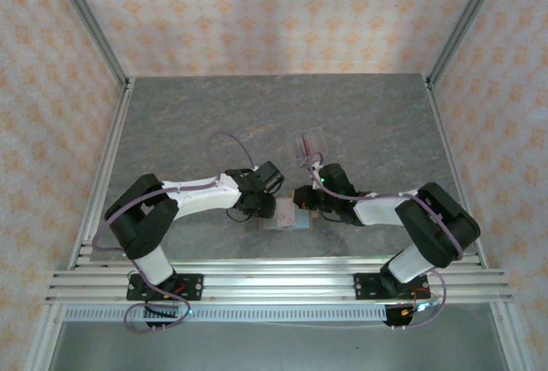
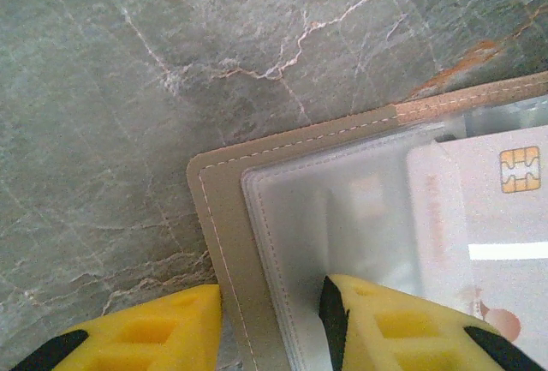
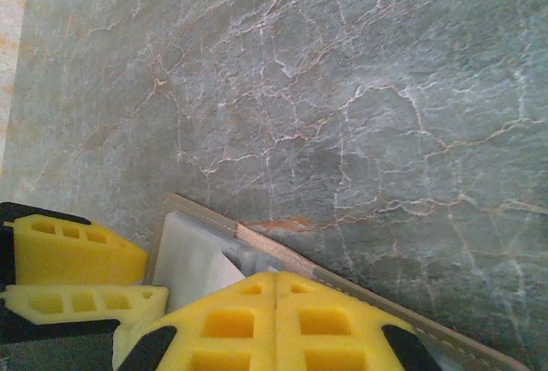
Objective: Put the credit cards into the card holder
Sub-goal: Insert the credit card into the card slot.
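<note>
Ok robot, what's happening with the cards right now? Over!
Left gripper open, astride edge of the card holder. Right gripper shut, at its edge. One chip card lies on its open inside. Clear rack apart, not blocking.

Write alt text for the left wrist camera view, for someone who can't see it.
An open tan card holder with frosted sleeves lies on a grey-green marble table, a pale credit card with a gold chip at the right. The left gripper straddles the holder's stitched edge, yellow fingertips apart.
</note>
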`<state>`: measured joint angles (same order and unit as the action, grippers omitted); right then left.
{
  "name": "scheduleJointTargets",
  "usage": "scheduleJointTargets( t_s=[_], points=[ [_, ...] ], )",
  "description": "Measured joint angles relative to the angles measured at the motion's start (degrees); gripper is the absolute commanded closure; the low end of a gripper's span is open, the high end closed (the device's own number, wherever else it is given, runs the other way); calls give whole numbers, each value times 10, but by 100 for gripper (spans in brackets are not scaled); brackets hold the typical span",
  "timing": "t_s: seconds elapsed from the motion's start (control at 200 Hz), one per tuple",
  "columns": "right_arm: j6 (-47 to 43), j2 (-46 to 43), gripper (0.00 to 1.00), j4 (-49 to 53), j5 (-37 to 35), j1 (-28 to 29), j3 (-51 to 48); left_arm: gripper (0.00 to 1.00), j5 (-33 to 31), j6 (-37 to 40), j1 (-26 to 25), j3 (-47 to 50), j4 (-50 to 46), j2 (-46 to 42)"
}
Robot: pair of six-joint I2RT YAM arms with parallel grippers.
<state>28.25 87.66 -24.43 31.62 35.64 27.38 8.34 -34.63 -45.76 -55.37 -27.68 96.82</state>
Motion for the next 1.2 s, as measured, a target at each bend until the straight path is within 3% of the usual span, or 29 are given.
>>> scheduleJointTargets(
  t_s=[1.201],
  points=[
    [97, 18, 100, -124, -105, 64, -50, 62, 2, 0, 0, 0, 0, 0]
  ],
)
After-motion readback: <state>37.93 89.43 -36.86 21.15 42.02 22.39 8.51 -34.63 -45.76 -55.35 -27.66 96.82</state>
